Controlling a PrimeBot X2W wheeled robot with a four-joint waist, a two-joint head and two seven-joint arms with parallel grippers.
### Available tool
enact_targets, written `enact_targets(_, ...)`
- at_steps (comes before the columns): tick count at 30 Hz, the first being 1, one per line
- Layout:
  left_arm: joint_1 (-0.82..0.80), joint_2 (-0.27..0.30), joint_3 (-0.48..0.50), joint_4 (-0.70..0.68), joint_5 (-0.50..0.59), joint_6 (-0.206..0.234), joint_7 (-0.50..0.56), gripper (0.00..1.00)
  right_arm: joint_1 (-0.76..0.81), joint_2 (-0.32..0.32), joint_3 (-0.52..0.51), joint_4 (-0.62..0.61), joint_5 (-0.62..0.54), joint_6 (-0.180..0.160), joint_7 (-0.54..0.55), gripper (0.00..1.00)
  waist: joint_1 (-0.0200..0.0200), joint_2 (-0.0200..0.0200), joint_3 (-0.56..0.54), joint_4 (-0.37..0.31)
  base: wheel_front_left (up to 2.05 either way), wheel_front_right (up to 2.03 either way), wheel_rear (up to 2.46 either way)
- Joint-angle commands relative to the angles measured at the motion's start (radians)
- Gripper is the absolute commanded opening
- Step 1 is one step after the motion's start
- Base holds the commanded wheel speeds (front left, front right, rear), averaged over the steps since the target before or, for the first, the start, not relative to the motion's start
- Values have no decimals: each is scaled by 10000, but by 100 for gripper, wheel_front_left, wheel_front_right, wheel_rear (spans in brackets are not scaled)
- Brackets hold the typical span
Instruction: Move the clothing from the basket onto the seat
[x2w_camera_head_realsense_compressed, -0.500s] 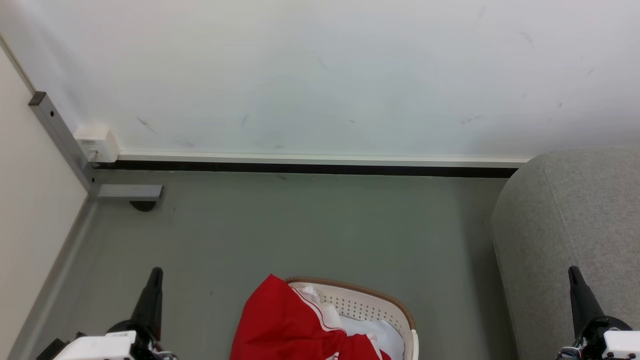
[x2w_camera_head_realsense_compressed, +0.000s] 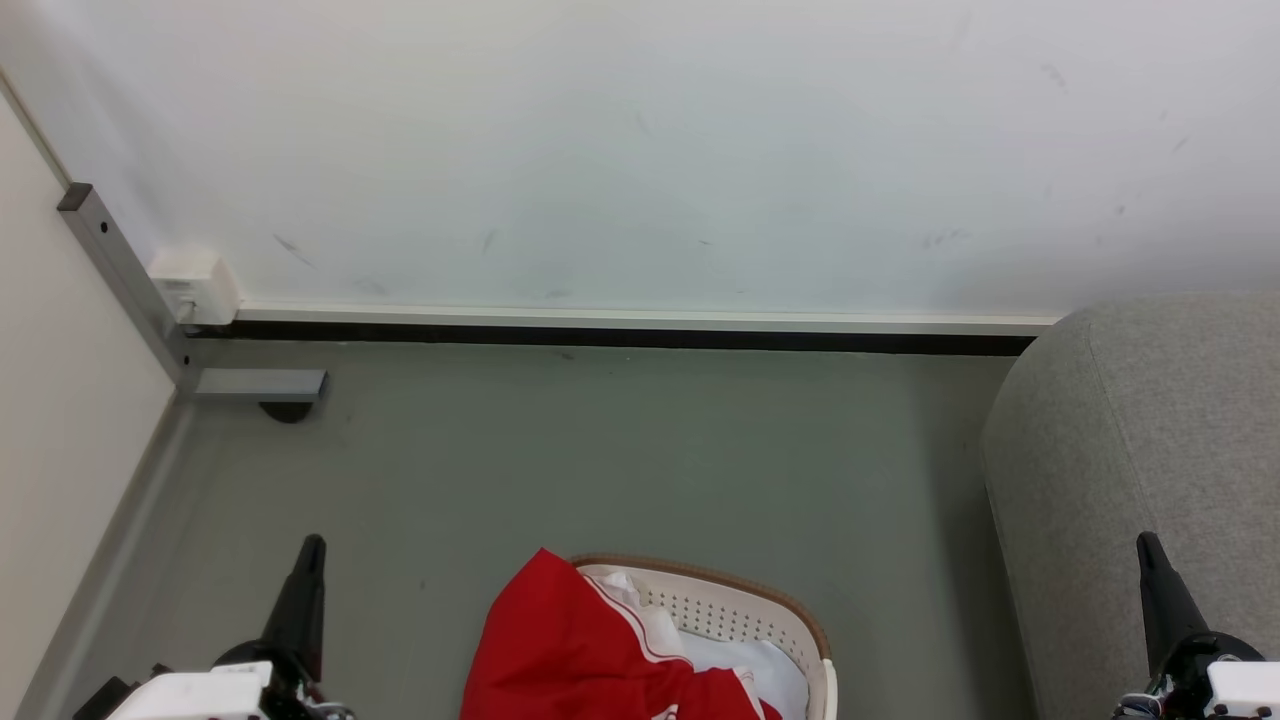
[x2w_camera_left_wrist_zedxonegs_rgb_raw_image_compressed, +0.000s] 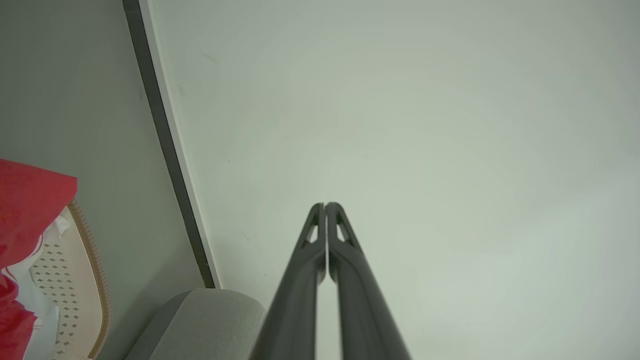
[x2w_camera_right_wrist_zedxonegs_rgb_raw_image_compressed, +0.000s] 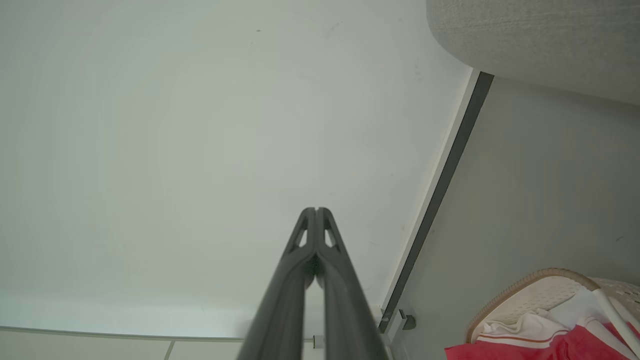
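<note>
red clothing (x2w_camera_head_realsense_compressed: 580, 650), white striped trim

I see a plain living-room corner: grey sofa (x2w_camera_head_realsense_compressed: 1150, 450) right of the laundry basket (x2w_camera_head_realsense_compressed: 730, 615), white wall (x2w_camera_head_realsense_compressed: 640, 150) beyond it.

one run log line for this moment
left gripper: shut, empty | right gripper: shut, empty | clothing: in basket, draped over rim | sofa: right of basket
</note>
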Motion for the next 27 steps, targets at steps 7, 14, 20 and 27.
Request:
enact_targets(7, -80, 21, 10, -6, -140, -45, 35, 0, -127, -1, -28, -42, -53, -19, 23, 0, 0, 0, 0, 0, 0, 0, 0)
enact_targets(14, -80, 21, 10, -6, -140, -44, 35, 0, -127, -1, -28, -42, -53, -19, 23, 0, 0, 0, 0, 0, 0, 0, 0)
enact_targets(20, -80, 21, 10, -6, -140, -44, 34, 0, -127, -1, -28, -42, -53, -21, 23, 0, 0, 0, 0, 0, 0, 0, 0)
enact_targets(27, -80, 21, 10, -6, -140, -46, 34, 0, -127, -1, -28, -42, -53, -19, 23, 0, 0, 0, 0, 0, 0, 0, 0)
